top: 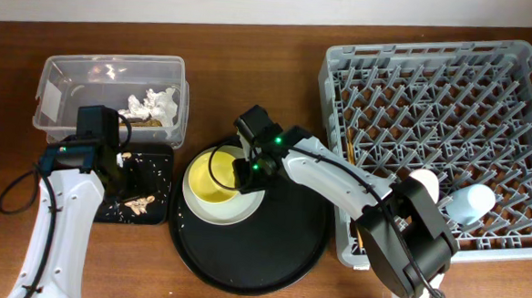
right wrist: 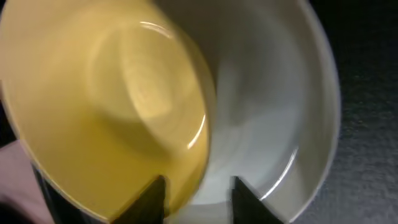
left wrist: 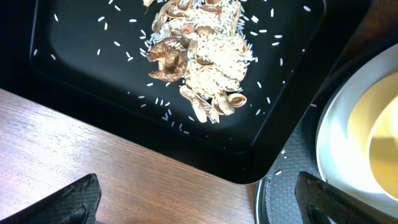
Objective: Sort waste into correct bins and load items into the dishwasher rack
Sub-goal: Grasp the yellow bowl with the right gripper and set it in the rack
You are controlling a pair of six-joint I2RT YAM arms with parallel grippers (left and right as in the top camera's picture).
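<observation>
Two grippers in view, both with fingers apart.

Right gripper [right wrist: 198, 199]: tips spread, straddling the near rim of the small yellow bowl [right wrist: 112, 106]. One finger [right wrist: 152, 196] is over the bowl's inside, the other over the pale grey plate [right wrist: 273, 112]. Contact with the rim: cannot tell, wrist view is blurred. The bowl sits in the plate, pushed to one side. The plate rests on the large round black tray [top: 270, 250], directly under this gripper.

Left gripper [left wrist: 202, 202]: fingers [left wrist: 68, 202] wide apart, gripping nothing. I hang over the near corner of the shallow black tray [left wrist: 81, 68], where it meets the bare wooden table [left wrist: 93, 162]. Ahead of my tips, in that tray, is a heap of brownish food scraps [left wrist: 199, 56] with pale grains scattered around it. To this gripper's right, the plate edge and the round tray's rim lie just beside the shallow tray's corner.

Overhead notes:
- The clear tub [top: 59, 93] is beyond my left gripper, with crumpled white napkins [top: 154, 102] in its right end.
- The dishwasher rack [top: 487, 106] is well to the right of my right gripper.
- The chopsticks [top: 350, 149] lie along the rack's left side.
- The light blue cup [top: 473, 204] and the white cup [top: 424, 185] sit near the rack's near edge, close beside my right arm.
</observation>
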